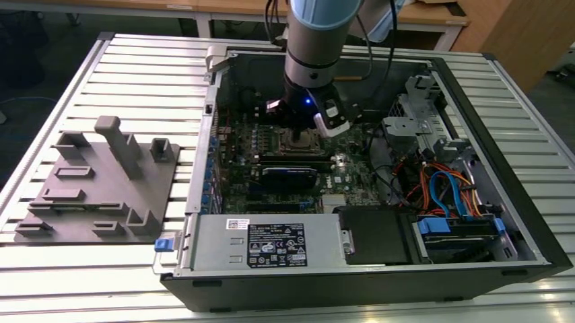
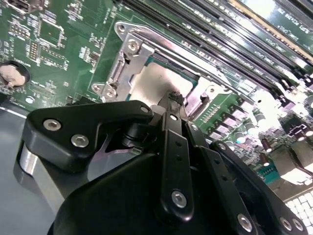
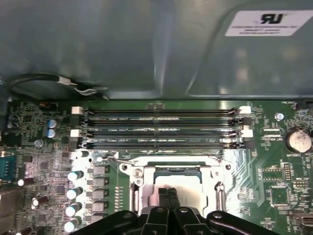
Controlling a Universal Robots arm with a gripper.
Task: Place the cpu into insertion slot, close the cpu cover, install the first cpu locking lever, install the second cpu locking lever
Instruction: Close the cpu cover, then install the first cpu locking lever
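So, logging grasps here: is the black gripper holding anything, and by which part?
Nothing held. The black gripper looks shut on itself, tips down at the flat silver-grey square cpu framed by the silvery metal cpu cover.

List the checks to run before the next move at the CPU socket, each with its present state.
1. cpu lying inside the insertion slot: ok.
2. cpu cover down flat around the cpu: ok, as far as both wrist views show.
3. locking levers latched: cannot tell.
4. gripper shut, directly over the cpu: ok.
5. gripper apart from the memory slots: ok.
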